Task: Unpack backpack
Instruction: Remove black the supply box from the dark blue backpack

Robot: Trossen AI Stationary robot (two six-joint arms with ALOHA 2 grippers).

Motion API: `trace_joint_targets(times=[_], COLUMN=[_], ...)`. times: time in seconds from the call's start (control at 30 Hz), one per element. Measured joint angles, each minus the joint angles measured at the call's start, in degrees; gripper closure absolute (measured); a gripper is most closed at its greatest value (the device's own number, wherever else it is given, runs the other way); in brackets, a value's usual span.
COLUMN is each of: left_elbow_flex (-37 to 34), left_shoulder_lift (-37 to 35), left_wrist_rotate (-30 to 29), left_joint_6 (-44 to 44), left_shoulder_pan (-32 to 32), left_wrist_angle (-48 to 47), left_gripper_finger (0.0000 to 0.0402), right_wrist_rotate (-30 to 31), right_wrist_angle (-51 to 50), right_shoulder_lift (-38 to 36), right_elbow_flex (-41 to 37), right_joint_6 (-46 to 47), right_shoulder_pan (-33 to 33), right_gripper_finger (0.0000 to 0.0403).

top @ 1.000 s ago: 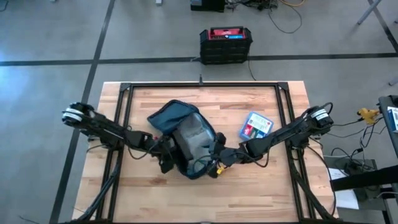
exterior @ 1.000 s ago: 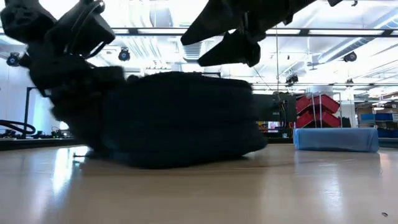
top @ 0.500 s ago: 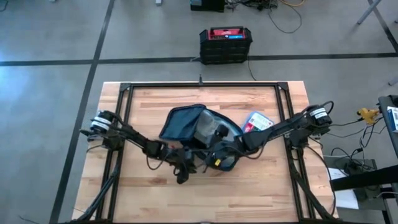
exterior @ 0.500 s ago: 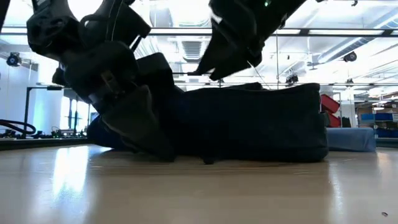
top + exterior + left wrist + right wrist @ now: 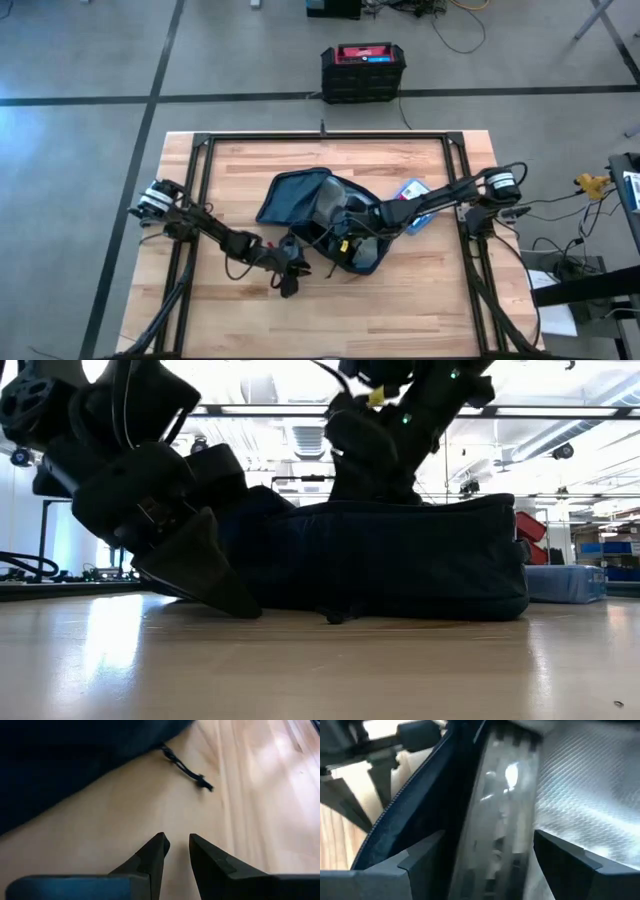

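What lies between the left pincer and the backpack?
Only bare tabletop separates the left pincer from the backpack, apart from a dark zipper cord; left wrist view.

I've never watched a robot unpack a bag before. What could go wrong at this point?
The right gripper is reaching into the open backpack, fingers spread around a clear, shiny item; that might slip when pinched. The left gripper sits on the table beside the bag, holding nothing, so the soft bag may slide or lift with any pull. The small blue box lies close under the right arm and could get nudged.
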Motion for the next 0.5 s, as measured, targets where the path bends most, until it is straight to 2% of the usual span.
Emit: trace_joint_targets(times=[0.13,0.37,0.5], left_elbow_flex=[-0.9,-1.5,-1.8], left_shoulder_lift=[0.1,0.2,0.2], left_wrist_rotate=[-2.3,-13.9,-15.1], left_joint_6=[1.0,-0.6,-1.2], left_shoulder_pan=[0.2,0.3,0.4], left_wrist_angle=[2.4,2.2,2.4], left_gripper_finger=[0.0322,0.0322,0.0322], right_wrist_rotate=[-2.5,-3.4,-3.2], right_wrist_angle=[0.2,0.5,-0.1], right_shoulder_lift=[2.7,5.2,5.4], right_elbow_flex=[0.6,2.3,3.3], right_joint_6=[1.1,1.2,1.3], right_shoulder_pan=[0.6,2.1,2.6], right_gripper_finger=[0.0132,0.016,0.0191])
